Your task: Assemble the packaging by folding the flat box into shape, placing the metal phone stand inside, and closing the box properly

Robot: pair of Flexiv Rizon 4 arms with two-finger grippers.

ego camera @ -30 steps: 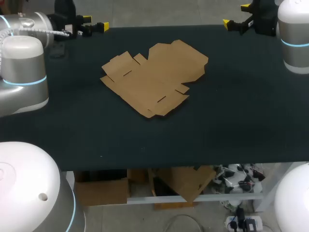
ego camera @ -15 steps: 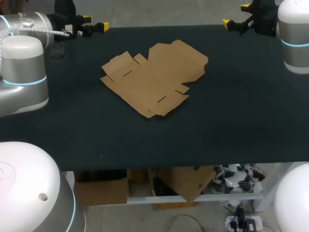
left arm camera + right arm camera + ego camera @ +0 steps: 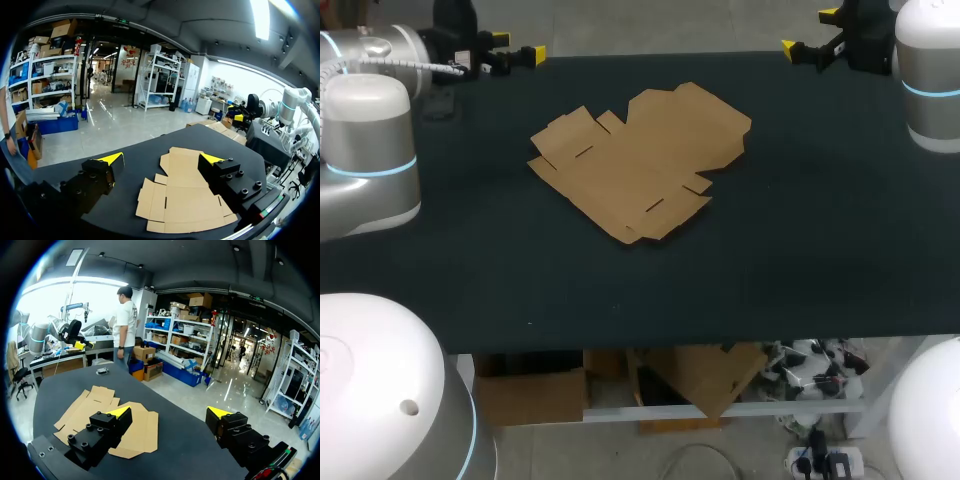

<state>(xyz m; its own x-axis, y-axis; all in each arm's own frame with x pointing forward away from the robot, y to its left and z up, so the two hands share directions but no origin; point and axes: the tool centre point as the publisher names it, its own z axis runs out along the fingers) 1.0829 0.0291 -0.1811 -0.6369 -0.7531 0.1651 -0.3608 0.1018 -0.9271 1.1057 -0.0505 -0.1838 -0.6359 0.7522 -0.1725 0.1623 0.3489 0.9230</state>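
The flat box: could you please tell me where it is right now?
In the head view the flat box lies unfolded on the table, nearer its far edge, apart from the left gripper and right gripper.

Robotics lab, left arm [image 3: 370, 130], right arm [image 3: 930, 80], dark worktable [image 3: 800, 250]

Head view: moderate, even overhead light; the dark table [image 3: 800, 250] is matte and uniformly lit; the box [image 3: 640, 165] casts only a thin, soft shadow. Left wrist view: strip light [image 3: 260, 12] blown out, floor [image 3: 115, 125] glaring. Right wrist view: window [image 3: 55, 295] overexposed. In both wrist views, straight lines bow near the rim
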